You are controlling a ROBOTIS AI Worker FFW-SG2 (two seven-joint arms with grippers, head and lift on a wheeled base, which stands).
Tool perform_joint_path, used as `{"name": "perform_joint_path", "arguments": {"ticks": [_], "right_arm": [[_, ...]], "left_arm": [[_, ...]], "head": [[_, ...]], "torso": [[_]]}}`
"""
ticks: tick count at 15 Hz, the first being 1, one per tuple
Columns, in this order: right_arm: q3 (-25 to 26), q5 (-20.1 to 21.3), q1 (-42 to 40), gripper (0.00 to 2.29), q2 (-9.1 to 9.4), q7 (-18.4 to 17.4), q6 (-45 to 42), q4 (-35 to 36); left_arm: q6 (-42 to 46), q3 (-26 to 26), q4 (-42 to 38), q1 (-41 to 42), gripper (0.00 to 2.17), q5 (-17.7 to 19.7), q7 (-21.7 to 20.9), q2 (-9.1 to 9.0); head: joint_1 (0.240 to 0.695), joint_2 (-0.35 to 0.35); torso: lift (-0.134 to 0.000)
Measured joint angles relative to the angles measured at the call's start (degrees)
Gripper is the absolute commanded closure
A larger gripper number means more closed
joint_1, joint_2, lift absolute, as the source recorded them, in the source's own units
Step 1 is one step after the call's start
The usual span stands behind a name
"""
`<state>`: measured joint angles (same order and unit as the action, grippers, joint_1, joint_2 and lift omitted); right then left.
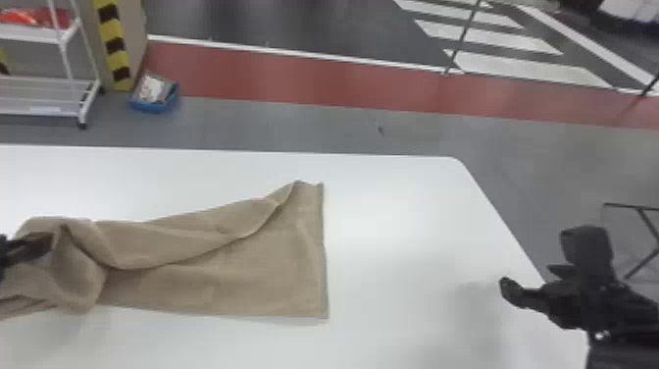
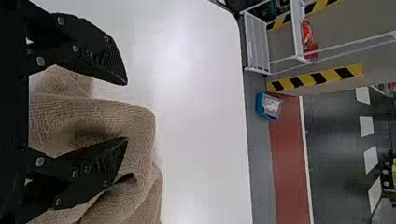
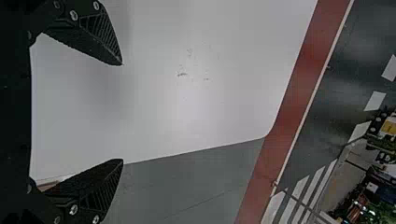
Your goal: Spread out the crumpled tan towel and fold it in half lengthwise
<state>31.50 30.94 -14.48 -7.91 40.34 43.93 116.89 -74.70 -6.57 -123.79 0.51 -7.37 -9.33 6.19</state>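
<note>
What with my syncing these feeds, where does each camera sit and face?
On left wrist, facing towel and table; left gripper shows.
On right wrist, facing table and floor; right gripper shows.
On head, facing forward and down at towel and table; both grippers show.
Head and left wrist views share the blue bin.

Open claw (image 1: 49,241), rumpled tan towel (image 2: 133,122), table (image 2: 201,116)

Over past the white table (image 1: 402,211), there's a white metal rack (image 1: 37,34) with something red (image 1: 56,18) on its upper shelf. A blue bin (image 1: 156,106) sits near yellow-and-black hazard tape (image 1: 112,27), and a red floor band (image 1: 294,76) runs beyond, below white stripes (image 1: 529,68) on dark floor (image 1: 314,24).
</note>
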Motion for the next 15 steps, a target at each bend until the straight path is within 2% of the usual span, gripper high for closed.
{"name": "perform_joint_path", "arguments": {"ticks": [5, 9, 13, 15], "right_arm": [[-0.8, 0.2, 0.2, 0.16, 0.0, 0.0, -0.2, -0.7], [-1.4, 0.5, 0.8, 0.16, -0.02, 0.1, -0.1, -0.8], [-2.1, 1.3, 1.8, 0.16, -0.18, 0.5, 0.5, 0.1], [-2.4, 1.2, 3.0, 0.16, -0.27, 1.1, 1.3, 1.1]], "left_arm": [[1.2, -12.5, -7.0, 3.7, 0.03, 9.8, 1.4, -0.24], [6.0, -20.4, -9.7, 11.8, 0.09, 18.5, 1.5, -0.73], [17.5, -25.1, -9.5, 19.7, 0.13, 22.6, -0.4, -4.39], [25.5, -25.7, -9.0, 23.9, 0.13, 23.9, -0.9, -5.76]], "head": [[0.695, -0.186], [0.695, -0.152], [0.695, -0.131], [0.695, -0.122]], "torso": [[-0.124], [-0.124], [-0.124], [-0.124]]}}
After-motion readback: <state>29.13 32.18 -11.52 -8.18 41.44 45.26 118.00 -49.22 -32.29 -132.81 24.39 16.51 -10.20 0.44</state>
